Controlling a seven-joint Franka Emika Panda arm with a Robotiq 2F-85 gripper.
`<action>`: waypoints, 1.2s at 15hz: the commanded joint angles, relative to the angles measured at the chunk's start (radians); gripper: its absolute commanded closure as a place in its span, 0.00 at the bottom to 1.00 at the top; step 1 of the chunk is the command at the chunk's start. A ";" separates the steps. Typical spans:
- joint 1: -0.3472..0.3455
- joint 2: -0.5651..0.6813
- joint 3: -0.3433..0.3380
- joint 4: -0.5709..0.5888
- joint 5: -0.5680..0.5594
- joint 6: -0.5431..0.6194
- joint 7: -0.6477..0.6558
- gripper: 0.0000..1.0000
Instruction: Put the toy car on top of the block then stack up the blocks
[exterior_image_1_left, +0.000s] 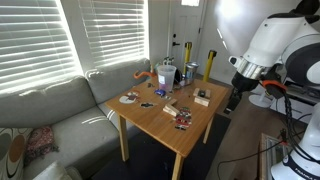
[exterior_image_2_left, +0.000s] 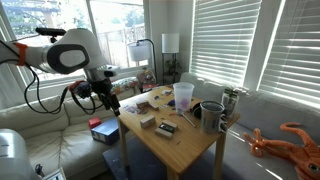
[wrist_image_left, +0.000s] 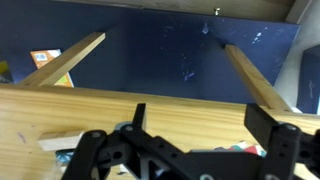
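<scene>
Small pale tan blocks lie on the wooden table (exterior_image_1_left: 160, 125): one (exterior_image_1_left: 202, 97) near the edge by my gripper and one (exterior_image_1_left: 172, 104) further in. In an exterior view, blocks show in the middle of the table (exterior_image_2_left: 147, 121) (exterior_image_2_left: 167, 127). A small colourful thing, probably the toy car (exterior_image_1_left: 182, 120), lies near the table's front end. My gripper (exterior_image_1_left: 235, 95) (exterior_image_2_left: 108, 100) hangs just off the table's edge, open and empty. In the wrist view the open jaws (wrist_image_left: 200, 118) frame the table edge, with a pale block (wrist_image_left: 60, 143) at lower left and a colourful patch (wrist_image_left: 240, 148) behind the gripper body.
A flat pale cutout (exterior_image_1_left: 130, 98) sits on the couch side of the table. Cups and a mug (exterior_image_1_left: 165, 73) (exterior_image_2_left: 183, 95) (exterior_image_2_left: 211, 115) crowd the far end. A grey couch (exterior_image_1_left: 60, 110) runs beside the table. A dark blue floor (wrist_image_left: 170, 55) lies beyond the edge.
</scene>
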 joint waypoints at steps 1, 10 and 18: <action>-0.057 0.055 -0.046 0.059 -0.139 0.023 -0.113 0.00; -0.084 0.131 -0.121 0.098 -0.134 0.009 -0.143 0.00; -0.114 0.243 -0.336 0.162 -0.226 0.096 -0.514 0.00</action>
